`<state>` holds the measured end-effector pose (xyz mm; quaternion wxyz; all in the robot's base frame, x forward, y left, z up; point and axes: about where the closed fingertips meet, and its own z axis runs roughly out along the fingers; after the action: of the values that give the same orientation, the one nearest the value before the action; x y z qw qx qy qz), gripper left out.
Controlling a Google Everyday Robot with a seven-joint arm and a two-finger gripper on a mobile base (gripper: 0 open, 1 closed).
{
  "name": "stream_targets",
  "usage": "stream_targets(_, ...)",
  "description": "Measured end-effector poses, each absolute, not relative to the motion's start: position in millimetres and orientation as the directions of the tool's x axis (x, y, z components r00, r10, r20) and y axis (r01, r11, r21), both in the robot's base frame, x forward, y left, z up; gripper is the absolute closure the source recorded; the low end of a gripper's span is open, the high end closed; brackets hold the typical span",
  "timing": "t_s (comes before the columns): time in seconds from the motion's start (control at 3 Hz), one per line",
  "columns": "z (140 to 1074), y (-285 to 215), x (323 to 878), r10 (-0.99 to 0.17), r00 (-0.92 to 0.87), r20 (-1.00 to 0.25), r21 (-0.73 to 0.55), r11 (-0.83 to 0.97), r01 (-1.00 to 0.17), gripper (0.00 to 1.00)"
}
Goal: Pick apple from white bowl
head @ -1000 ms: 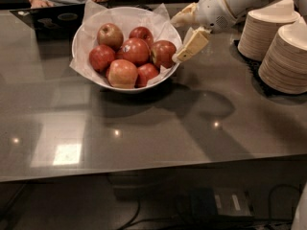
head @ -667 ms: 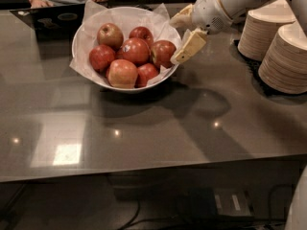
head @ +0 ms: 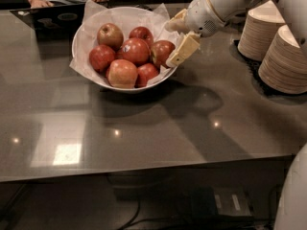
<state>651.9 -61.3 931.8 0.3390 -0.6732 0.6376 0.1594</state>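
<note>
The white bowl (head: 86,56), lined with crinkled white paper, stands on the dark table and holds several apples. The deep red apple (head: 160,52) with a pale patch lies at the bowl's right side, against the rim. My gripper (head: 171,44) reaches in from the upper right at the bowl's right rim. Its cream fingers are apart, one finger (head: 183,49) below and to the right of that apple, the other (head: 175,26) above it. It holds nothing.
Two stacks of cream disposable plates (head: 284,56) stand at the right on a dark mat. A person's arms and a dark laptop (head: 53,18) are at the table's far edge, behind the bowl. The table's front edge (head: 144,169) runs across the lower frame.
My gripper has moved slightly left and down, closer to the rightmost apple at the bowl's rim. The bowl and apples have not moved.
</note>
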Motion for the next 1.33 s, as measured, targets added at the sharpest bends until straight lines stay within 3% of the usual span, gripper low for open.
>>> stream_targets(1.33, 912.9, -36.3, 641.2, -0.768, 0.114, -0.630, -0.179, 0.000, -0.984, 0.27)
